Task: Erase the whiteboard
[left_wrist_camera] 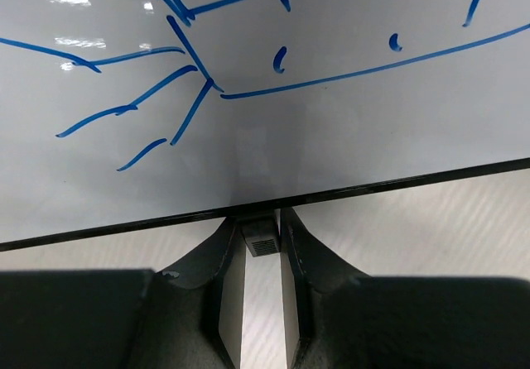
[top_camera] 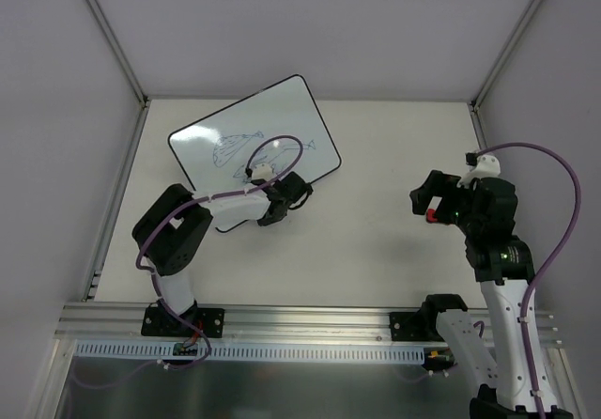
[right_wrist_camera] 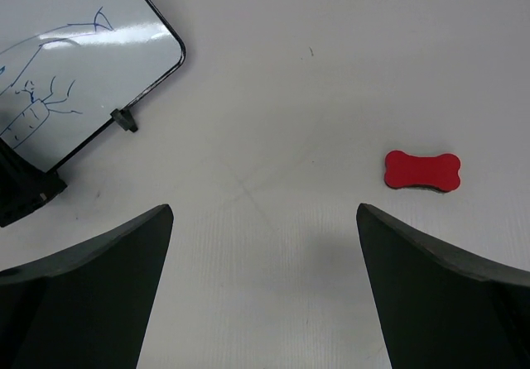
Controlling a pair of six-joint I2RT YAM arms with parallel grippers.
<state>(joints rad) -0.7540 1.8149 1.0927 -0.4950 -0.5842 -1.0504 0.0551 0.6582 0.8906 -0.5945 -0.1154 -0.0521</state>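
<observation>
right gripper (right_wrist_camera: 263, 212): fingers wide apart, right side of white table (top_camera: 394, 156) | red bone-shaped eraser (right_wrist_camera: 421, 171): flat, just ahead | left gripper (left_wrist_camera: 262, 230): clamped on small black clip (left_wrist_camera: 263, 242) | white rectangular whiteboard with blue scribbles (top_camera: 291, 109): flat, skewed, far-left corner

A pale table (top_camera: 376, 175) sits boxed by plain white walls (top_camera: 56, 109) and metal rails (top_camera: 310, 318).
</observation>
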